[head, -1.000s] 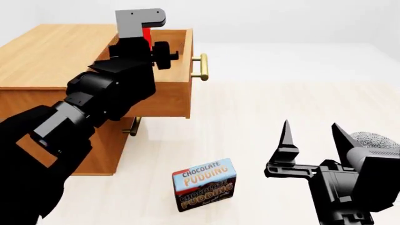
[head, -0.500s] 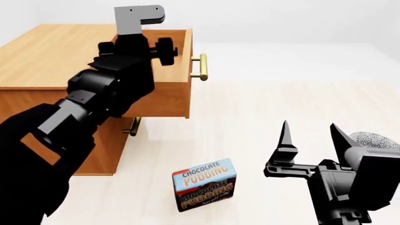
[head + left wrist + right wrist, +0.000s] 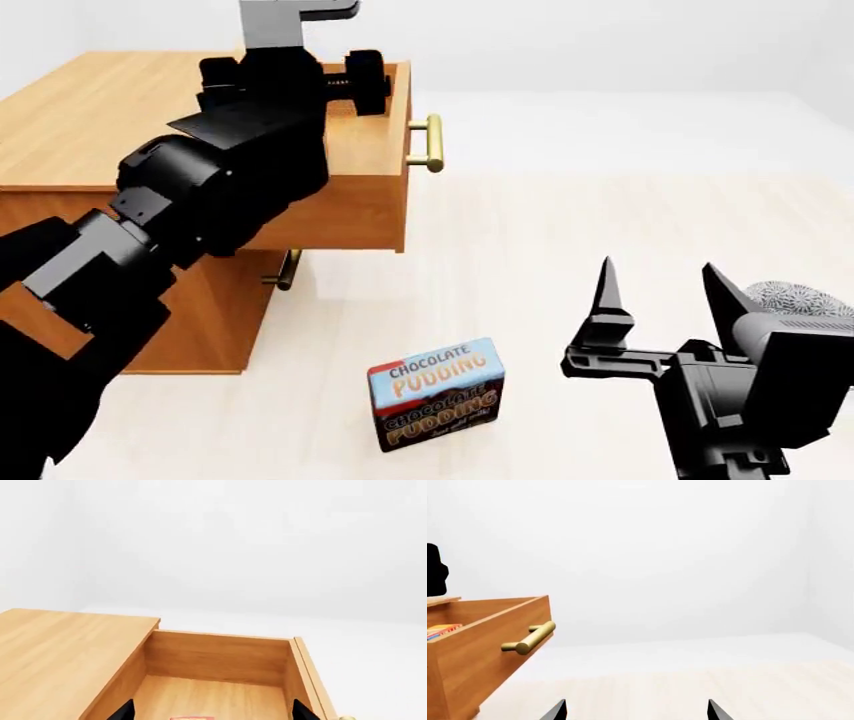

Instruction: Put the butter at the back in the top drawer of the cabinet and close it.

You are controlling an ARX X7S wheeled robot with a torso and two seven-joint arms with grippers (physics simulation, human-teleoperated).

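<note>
The cabinet [image 3: 107, 120] stands at the left of the head view with its top drawer [image 3: 360, 210] pulled out. In the left wrist view, a red strip of the butter [image 3: 192, 718] lies on the floor of the top drawer [image 3: 213, 655]. My left gripper [image 3: 212, 712] hangs open above it, its fingertips wide apart and clear of the box. In the head view my left arm [image 3: 227, 170] covers the drawer's inside and hides the butter and the left fingers. My right gripper [image 3: 661, 290] stands open and empty over the floor at the right.
A chocolate pudding box [image 3: 438, 392] stands upright on the pale floor in front of the cabinet. The top drawer's brass handle [image 3: 430, 143] juts right, also visible as the handle [image 3: 528, 638] in the right wrist view. A lower drawer handle [image 3: 283, 270] shows under the open drawer.
The red of the butter beside my left wrist a second ago no longer shows in the head view. My left arm has risen and shifted slightly right. The right arm has not moved.
</note>
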